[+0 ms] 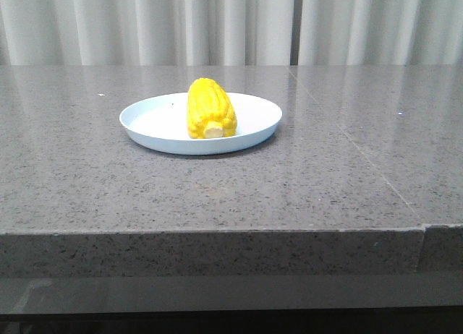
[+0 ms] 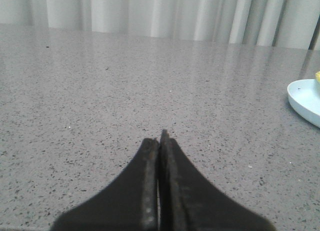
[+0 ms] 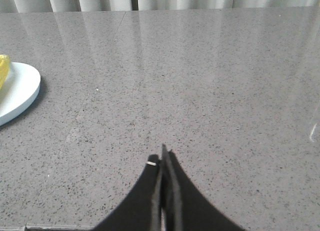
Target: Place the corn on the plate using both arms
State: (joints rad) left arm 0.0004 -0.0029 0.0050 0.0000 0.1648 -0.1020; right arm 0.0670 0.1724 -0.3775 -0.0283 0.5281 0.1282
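Observation:
The yellow corn [image 1: 210, 108] lies on the pale blue plate [image 1: 148, 119] in the middle of the grey stone table, its cream stub end facing me. Neither arm shows in the front view. My left gripper [image 2: 160, 139] is shut and empty over bare table, well to the left of the plate, whose edge [image 2: 303, 99] shows with a sliver of corn [image 2: 318, 76]. My right gripper [image 3: 162, 156] is shut and empty over bare table, well to the right of the plate [image 3: 20, 93], where a bit of corn [image 3: 3, 70] shows.
The grey speckled table [image 1: 325, 175] has a front edge near me and a seam on its right part. White curtains [image 1: 217, 23] hang behind the table's far edge.

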